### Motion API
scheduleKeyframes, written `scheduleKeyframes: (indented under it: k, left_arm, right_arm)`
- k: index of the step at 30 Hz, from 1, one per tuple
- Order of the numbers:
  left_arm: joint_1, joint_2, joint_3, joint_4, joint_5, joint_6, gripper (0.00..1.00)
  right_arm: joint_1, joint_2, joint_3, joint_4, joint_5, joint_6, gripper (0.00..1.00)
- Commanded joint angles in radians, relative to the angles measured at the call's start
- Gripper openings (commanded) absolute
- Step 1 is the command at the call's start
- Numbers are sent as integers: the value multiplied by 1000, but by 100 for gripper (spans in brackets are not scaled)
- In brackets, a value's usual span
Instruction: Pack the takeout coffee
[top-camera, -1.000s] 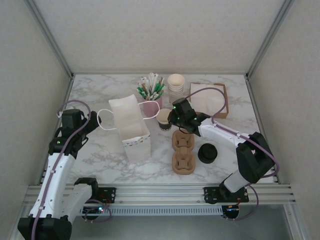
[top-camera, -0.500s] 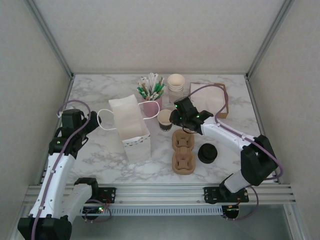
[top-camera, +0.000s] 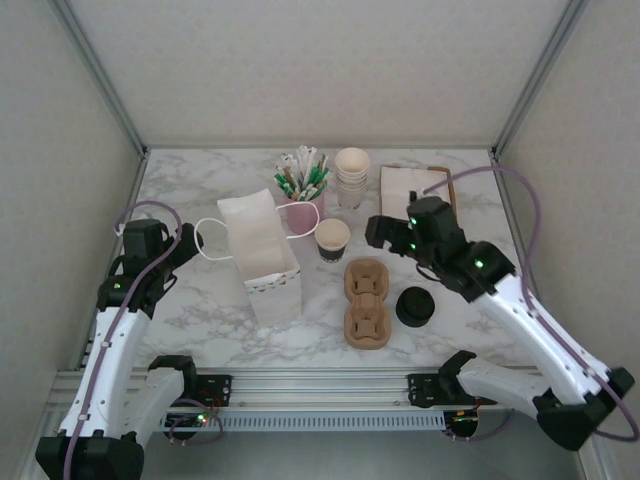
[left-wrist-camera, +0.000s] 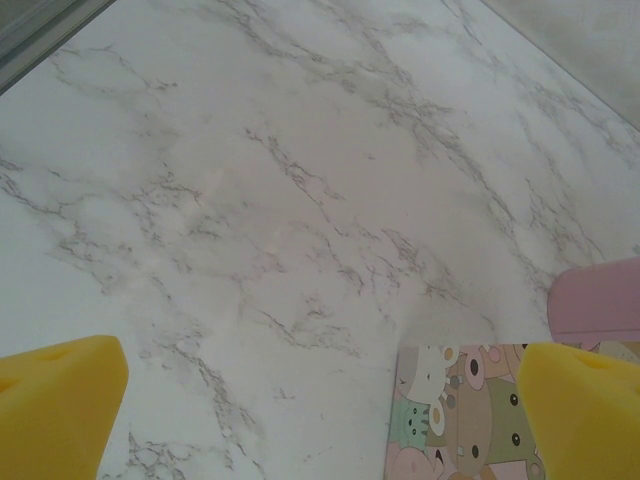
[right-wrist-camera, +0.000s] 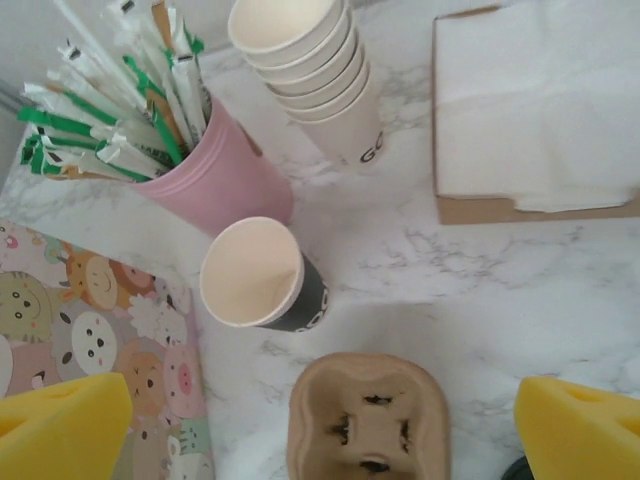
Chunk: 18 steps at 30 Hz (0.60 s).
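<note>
Packing barely begun: one cup set out, nothing lidded, loaded or bagged.

Top view: the single cream paper cup with a dark sleeve (top-camera: 332, 239) stands lidless at centre frame on the marble desk (top-camera: 200, 300). It sits between the white paper bag (top-camera: 262, 258) and the right fingers (top-camera: 378, 231), which are spread and grasp nothing. The left fingers (top-camera: 184, 246) hang released at far left. Lower down, the brown pulp carrier (top-camera: 366, 302) is unfilled, with the black plastic lids (top-camera: 415, 306) just beside it. Left wrist view: those fingers are wide apart over bare marble. Right wrist view: fingers parted, the cup at centre-left, apart from them. Lidding, seating and bagging appear left.
</note>
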Motion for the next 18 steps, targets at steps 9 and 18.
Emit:
scheduleKeyframes:
  k: [9, 18]
  left_arm:
    - [14, -9, -10, 3, 5, 16, 100]
    - [13, -9, -9, -5, -2, 13, 100]
  right_arm:
    - [-5, -222, -211, -294, 38, 171, 99]
    - [-53, -136, -338, -250, -7, 274, 94]
